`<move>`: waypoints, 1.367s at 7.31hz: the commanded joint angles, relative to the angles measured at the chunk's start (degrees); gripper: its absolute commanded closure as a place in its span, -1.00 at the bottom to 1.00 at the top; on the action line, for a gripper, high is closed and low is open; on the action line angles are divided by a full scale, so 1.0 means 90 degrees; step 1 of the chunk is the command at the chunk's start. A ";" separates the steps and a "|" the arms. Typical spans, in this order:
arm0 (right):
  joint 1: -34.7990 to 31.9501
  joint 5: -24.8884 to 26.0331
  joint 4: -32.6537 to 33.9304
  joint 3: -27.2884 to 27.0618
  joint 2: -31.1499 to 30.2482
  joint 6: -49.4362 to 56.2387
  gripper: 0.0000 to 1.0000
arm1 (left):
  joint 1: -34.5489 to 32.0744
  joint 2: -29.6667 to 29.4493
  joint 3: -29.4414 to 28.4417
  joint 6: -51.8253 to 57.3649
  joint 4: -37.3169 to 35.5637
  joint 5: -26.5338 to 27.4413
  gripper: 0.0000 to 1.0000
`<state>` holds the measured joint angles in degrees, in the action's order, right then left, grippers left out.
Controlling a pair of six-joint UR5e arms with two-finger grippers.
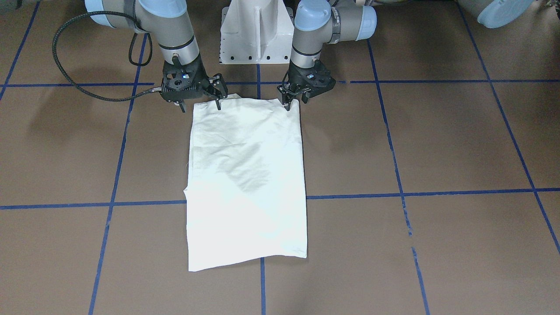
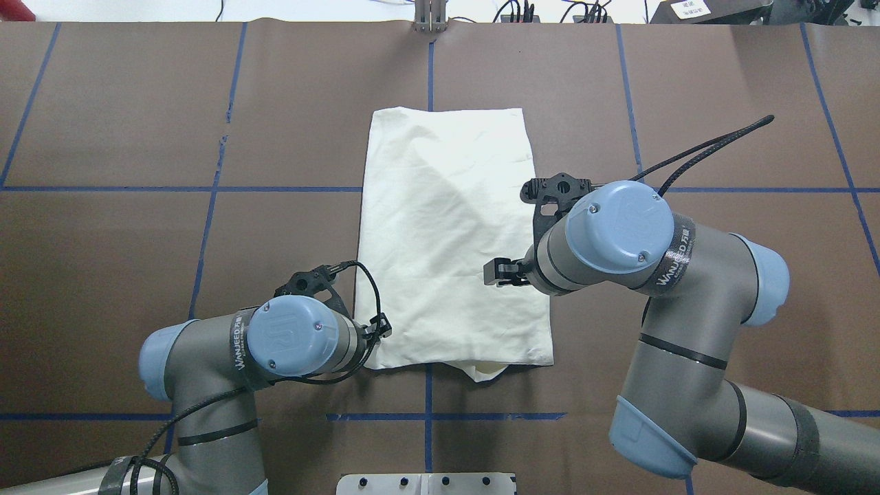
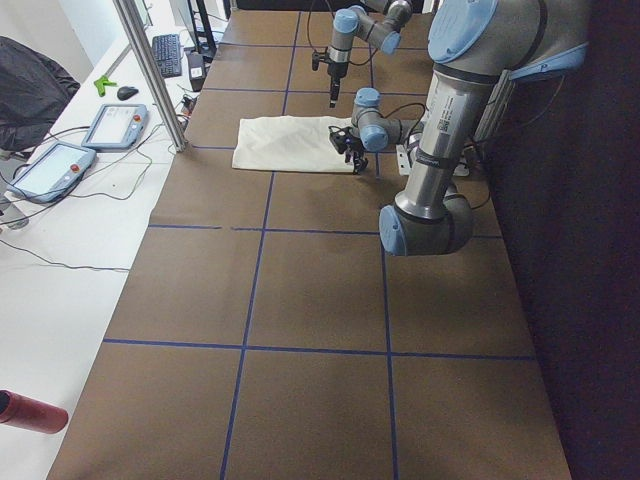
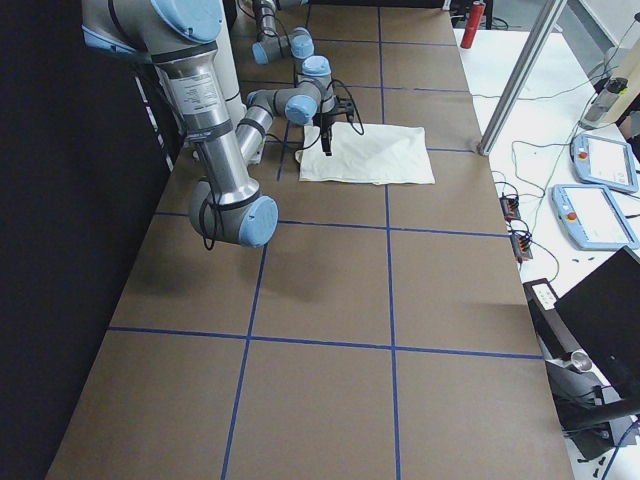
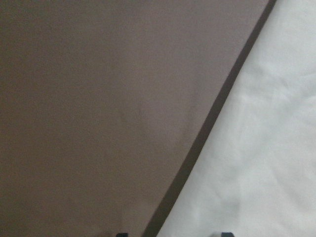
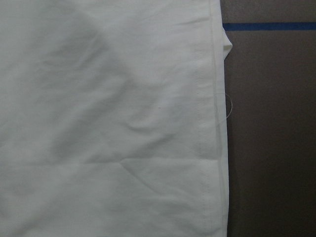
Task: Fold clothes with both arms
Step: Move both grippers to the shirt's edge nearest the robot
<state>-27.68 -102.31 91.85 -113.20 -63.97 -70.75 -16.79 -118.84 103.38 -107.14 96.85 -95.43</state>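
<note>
I see the brown table (image 1: 437, 140), gridded with blue tape (image 1: 437, 193). At the left of the exterior left view, a white bench (image 3: 60, 250) carries a teach pendant (image 3: 110, 125). The shirt (image 1: 247, 183) lies mid-frame in the front-facing view as a long folded rectangle, plain white side up. At its upper corners, the right gripper (image 1: 199, 106) has its fingers spread wide. The left gripper (image 1: 294, 104) is parted more narrowly, one finger on either side of the shirt's edge.

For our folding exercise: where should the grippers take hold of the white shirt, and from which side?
Grip the shirt at both corners of its short edge nearest the robot base, from above: it lies flat as a long rectangle, so that edge probably lifts evenly.
</note>
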 commanded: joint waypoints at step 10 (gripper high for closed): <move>0.0019 -0.0010 -0.0010 -0.0029 -0.0002 -0.0204 -1.00 | 0.0039 0.0137 0.0619 0.0893 -0.0357 0.0076 1.00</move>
<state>-27.63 -102.32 91.82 -113.38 -63.98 -71.49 -16.46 -118.62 105.52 -103.88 95.73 -94.72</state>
